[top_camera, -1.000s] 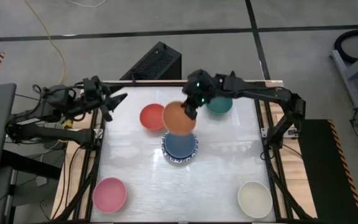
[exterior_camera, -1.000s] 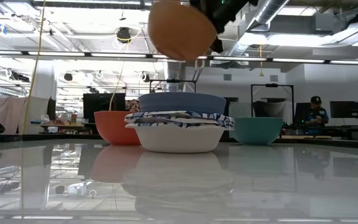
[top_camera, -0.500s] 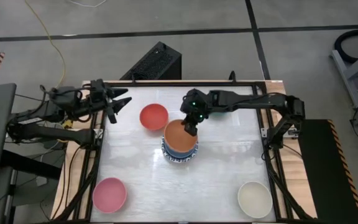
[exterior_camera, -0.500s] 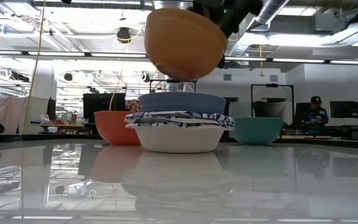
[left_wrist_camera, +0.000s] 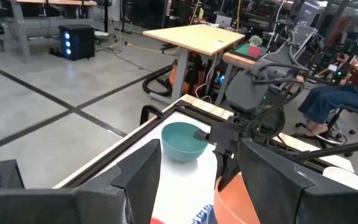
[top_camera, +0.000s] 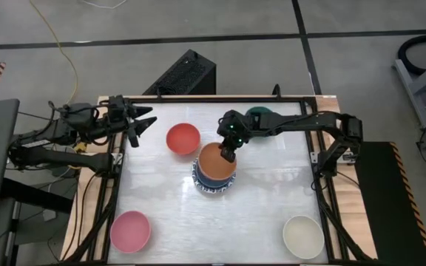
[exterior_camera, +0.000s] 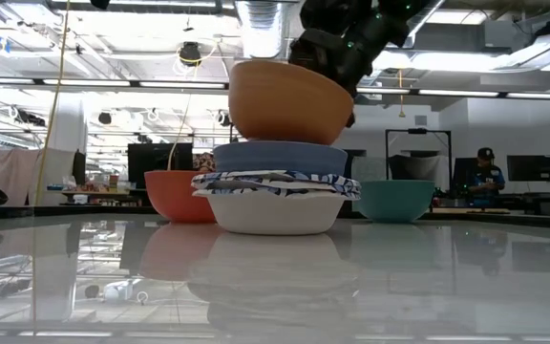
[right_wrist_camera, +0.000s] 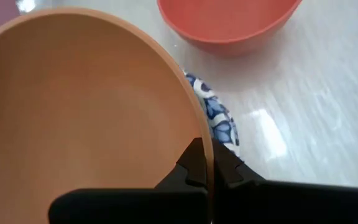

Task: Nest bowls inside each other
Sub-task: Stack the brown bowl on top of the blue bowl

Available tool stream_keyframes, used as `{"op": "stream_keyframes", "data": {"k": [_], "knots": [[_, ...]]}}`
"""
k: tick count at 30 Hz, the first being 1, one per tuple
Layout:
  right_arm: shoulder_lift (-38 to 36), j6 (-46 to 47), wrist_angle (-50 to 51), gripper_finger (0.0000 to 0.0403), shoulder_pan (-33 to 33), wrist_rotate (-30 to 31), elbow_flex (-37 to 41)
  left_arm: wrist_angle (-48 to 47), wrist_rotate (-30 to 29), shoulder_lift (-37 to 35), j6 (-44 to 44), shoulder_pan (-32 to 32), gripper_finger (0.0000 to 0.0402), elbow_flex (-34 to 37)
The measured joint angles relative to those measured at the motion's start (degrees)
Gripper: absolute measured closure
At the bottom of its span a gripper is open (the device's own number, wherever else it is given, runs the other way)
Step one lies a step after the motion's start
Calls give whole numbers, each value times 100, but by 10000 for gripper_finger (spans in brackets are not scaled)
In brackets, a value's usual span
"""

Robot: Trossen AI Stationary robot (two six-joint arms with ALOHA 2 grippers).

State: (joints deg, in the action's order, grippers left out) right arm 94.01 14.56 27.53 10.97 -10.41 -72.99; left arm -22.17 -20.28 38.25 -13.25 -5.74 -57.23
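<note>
An orange bowl (top_camera: 214, 160) hangs just over a blue bowl (exterior_camera: 280, 156), which is nested in a stack of white bowls with blue patterned rims (exterior_camera: 275, 196) at the table's middle. My right gripper (top_camera: 228, 152) is shut on the orange bowl. Whether that bowl's underside touches the blue bowl, I cannot tell. A red bowl (top_camera: 183, 138) stands on the table left of the stack. A dark green bowl (left_wrist_camera: 182, 140) stands at the far right, partly under the right arm. My left gripper (top_camera: 148, 117) waits open at the far left edge, holding nothing. My right gripper pinches the orange bowl's rim (right_wrist_camera: 205, 142) on its far right side, one finger inside the bowl and one outside. The fingers slant down from the far right. The bowl sits nearly level, open side up, right at the blue bowl's rim.
A pink bowl (top_camera: 130, 230) stands at the near left corner and a cream bowl (top_camera: 303, 236) at the near right corner. Bare tabletop lies between them and in front of the stack. People and desks show in the room beyond the table.
My right gripper has come down and a little toward the near edge with the orange bowl. The bowl, tipped on its side and high over the stack a second ago, has levelled out and sunk to the blue bowl's rim.
</note>
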Motion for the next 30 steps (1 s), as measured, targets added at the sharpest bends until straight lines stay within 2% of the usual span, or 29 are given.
{"op": "stream_keyframes", "data": {"k": [13, 22, 30], "knots": [[518, -147, -152, 386, -175, 168, 0, -98, -91, 224, -12, 0, 198, 0], [517, -305, -105, 335, -182, 144, 0, -117, -98, 416, -11, 1, 198, 2], [429, -259, -151, 249, -161, -4, 0, -376, -20, 523, -124, 1, 198, 2]]}}
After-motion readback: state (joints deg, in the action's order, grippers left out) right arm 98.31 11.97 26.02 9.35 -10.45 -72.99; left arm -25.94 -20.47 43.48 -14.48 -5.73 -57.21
